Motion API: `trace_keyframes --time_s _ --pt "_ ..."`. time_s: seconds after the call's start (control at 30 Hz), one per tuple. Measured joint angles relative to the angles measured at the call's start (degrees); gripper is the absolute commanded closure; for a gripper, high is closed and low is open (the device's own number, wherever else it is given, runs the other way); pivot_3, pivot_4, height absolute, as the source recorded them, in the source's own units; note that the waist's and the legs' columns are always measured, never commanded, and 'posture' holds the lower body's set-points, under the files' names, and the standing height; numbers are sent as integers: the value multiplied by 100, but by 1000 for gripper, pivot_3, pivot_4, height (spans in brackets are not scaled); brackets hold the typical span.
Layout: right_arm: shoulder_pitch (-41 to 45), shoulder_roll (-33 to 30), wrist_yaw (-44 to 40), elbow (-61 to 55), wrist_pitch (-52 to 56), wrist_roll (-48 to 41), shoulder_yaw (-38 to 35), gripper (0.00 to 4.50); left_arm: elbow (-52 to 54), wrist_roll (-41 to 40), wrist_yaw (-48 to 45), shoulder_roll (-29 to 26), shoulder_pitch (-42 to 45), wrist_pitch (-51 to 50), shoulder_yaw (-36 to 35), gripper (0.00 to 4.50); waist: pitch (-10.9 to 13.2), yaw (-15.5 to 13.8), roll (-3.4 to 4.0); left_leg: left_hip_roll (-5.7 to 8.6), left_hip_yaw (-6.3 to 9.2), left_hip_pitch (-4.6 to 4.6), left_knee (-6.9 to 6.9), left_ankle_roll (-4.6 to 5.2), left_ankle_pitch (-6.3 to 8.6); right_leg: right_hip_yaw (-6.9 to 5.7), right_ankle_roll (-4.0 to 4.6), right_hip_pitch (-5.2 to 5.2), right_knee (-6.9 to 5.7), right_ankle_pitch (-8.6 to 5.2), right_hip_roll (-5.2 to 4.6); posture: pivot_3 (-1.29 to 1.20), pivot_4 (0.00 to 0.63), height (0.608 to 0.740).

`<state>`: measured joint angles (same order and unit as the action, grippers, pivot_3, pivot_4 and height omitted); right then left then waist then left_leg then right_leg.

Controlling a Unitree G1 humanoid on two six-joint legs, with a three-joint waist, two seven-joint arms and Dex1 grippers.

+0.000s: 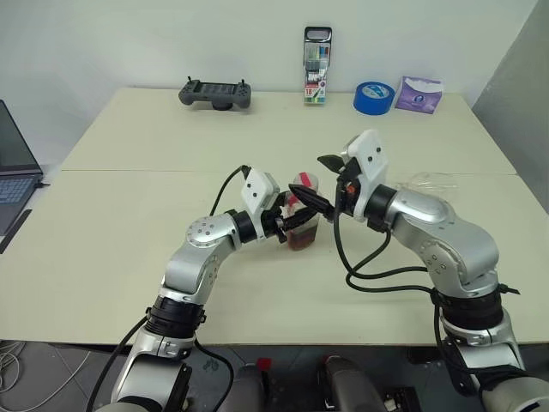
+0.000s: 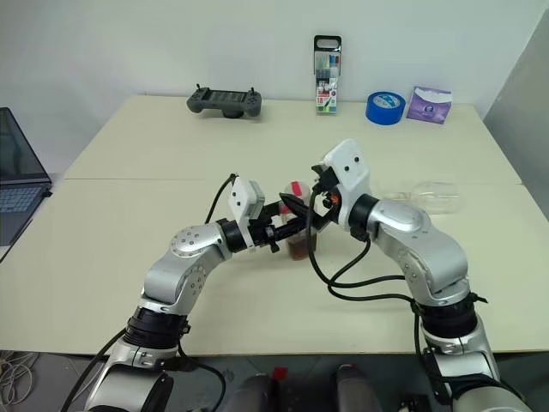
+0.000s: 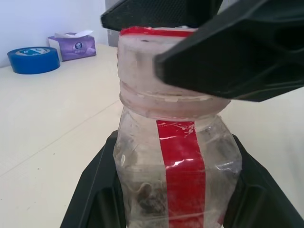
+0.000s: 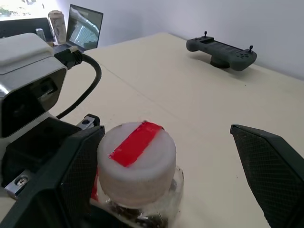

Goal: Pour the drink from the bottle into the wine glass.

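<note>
So the small clear plastic bottle (image 1: 303, 219) with the squarish body and a red tape strip running up its side sits dead centre of the head view, standing upright on the cream table (image 1: 129, 223). Its cap (image 4: 137, 161) looks whitish with a red strip across the top, and it's still on. Only a little dark reddish-brown drink (image 1: 302, 239) shows, pooled low in the bottle, so there's not much to pour.

The left gripper (image 1: 296, 221) is clamped shut around the bottle's body, holding it steady from the left side. The right gripper (image 1: 324, 183) comes in from the right with its two black fingers spread wide on either side of the cap, one finger (image 4: 273, 175) well apart from it and the other just beside it. It isn't gripping anything.

My read is this is very early: the bottle is secured, the cap isn't off, nothing is poured. Uncapping looks like the step in hand, then the tilt.

The clear stemmed wine glass (image 2: 426, 196) seems to be lying on its side, right of centre in the frame, beyond the right arm. It's hard to make out, but if so it'd need standing up first.

Along the top edge are a dark grey handheld controller (image 1: 215, 93), a tall marker pack (image 1: 317, 66), a blue tape roll (image 1: 374, 97) and a purple tissue pack (image 1: 419, 93). A laptop (image 1: 15, 176) sits at the left edge.
</note>
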<state>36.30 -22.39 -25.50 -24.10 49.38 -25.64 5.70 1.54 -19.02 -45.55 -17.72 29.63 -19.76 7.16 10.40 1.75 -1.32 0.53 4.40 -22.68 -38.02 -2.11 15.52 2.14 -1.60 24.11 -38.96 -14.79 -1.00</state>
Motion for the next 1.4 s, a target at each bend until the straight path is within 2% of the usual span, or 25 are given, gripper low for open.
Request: trace_keyframes --time_s 0.43,0.67,0.8,0.97,1.13,1.4 --pt "-285 -606 -256 -284 254 -551 -653 0 -9 4 -29 -23 7 8 -57 2603 0 -6 0 1 -2 -1 0 0 0 0 0 -1 1 0 0 0 150 740" --pt "-385 -740 -597 -758 416 -1171 -678 0 -9 4 -83 -32 35 9 -56 2604 0 -1 0 -1 0 0 -1 1 0 -1 0 -2 0 0 2 0 150 740" --pt "-246 -628 -488 -827 495 -1299 -666 0 -9 4 -87 -34 35 9 -57 2604 0 -2 0 0 0 0 -1 1 0 0 0 -2 0 0 2 0 150 740" --pt "51 114 254 -535 643 -1331 -681 0 -9 9 -79 -36 34 13 -56 2604 0 3 0 -4 5 -2 1 0 0 2 0 0 0 0 3 0 150 740" --pt "-3 348 670 -247 697 -1150 -570 0 -8 9 -32 -37 34 13 -60 2604 0 -5 0 2 1 -2 -3 0 0 1 0 0 -1 0 -1 0 150 740" --pt "-11 561 820 -115 735 -1135 -423 0 8 9 -8 -25 19 13 -59 2604 0 2 0 0 1 -2 -2 0 0 1 0 0 -1 0 0 0 150 740"
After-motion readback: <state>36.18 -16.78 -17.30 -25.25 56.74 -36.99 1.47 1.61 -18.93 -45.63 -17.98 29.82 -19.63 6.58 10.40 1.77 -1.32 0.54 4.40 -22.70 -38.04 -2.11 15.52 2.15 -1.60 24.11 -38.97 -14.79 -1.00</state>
